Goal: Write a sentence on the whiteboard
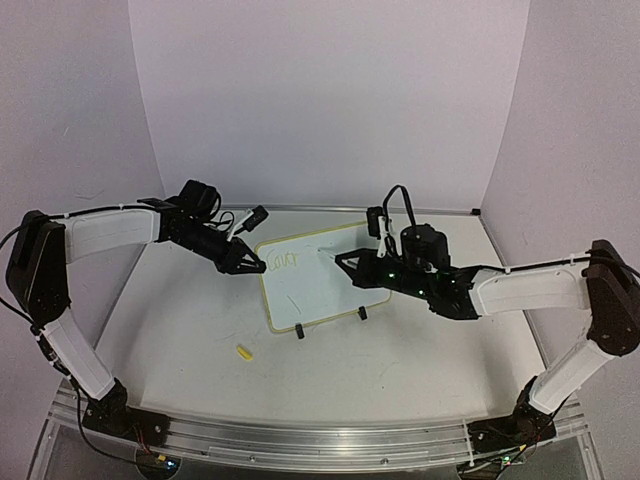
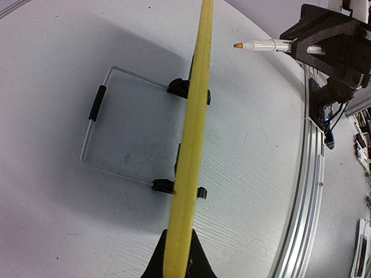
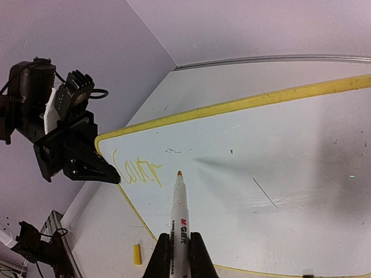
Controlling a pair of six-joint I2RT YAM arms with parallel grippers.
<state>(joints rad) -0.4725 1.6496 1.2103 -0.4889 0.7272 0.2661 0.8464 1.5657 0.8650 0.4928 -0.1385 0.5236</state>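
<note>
Right wrist: right gripper (image 3: 179, 250) clamped on the marker (image 3: 180, 209), barrel pointing twelve o'clock; the sentence (image 3: 139, 172) lies ten o'clock off its tip; left gripper (image 3: 113, 178) pinches the whiteboard (image 3: 278, 168) by its frame.

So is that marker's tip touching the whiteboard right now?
Apart: the left wrist view, edge-on to the whiteboard, shows a gap before the tip of the marker.

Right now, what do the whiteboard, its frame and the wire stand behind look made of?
whiteboard: glossy white face, likely coated sheet; it shows sheen and fine scratches.
frame: pale yellow, probably moulded plastic; rounded, matte edge.
wire stand: thin metal rod, seemingly; grey glint, with a black, maybe rubber, sleeve.
</note>
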